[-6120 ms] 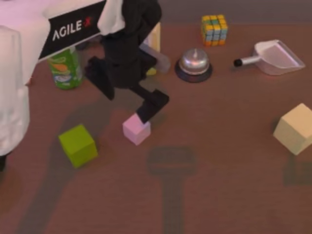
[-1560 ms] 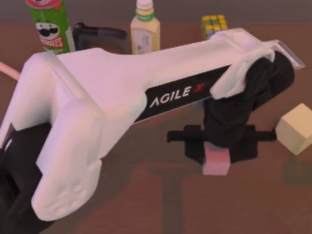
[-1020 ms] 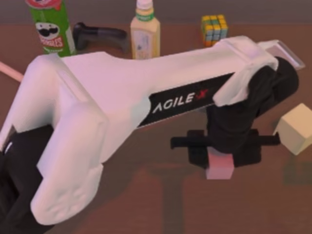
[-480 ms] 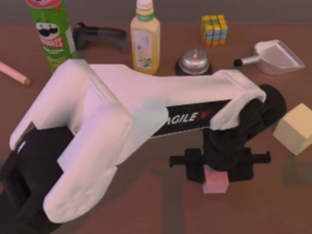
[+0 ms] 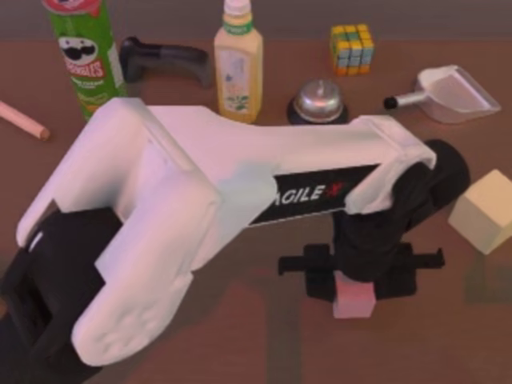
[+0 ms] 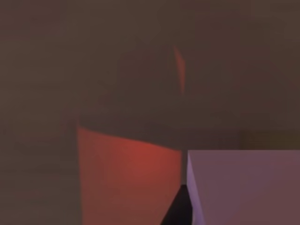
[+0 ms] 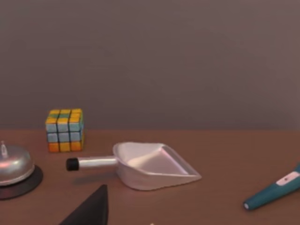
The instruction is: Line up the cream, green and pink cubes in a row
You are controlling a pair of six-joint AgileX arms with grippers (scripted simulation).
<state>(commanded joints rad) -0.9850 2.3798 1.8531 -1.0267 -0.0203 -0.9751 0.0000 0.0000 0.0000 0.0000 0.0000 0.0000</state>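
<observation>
Top view: left gripper (image 5: pixel 354 290) clamps pink cube (image 5: pixel 354 302).

Green cube: not visible in any view; whether the left arm (image 5: pixel 216 216) covers it cannot be told.
Pink cube (image 5: pixel 354 298): upper part hidden under the left gripper (image 5: pixel 360 276); finger contact not discernible. In the left wrist view the pink cube (image 6: pixel 243 187) is cut by the frame edge.
Cream cube (image 5: pixel 485 210), right of the pink cube: clipped by the frame edge.
Chips can (image 5: pixel 82 48): top cut off.
Teal pen (image 7: pixel 274 192): one end out of frame.
Right gripper: only a dark tip shows.
</observation>
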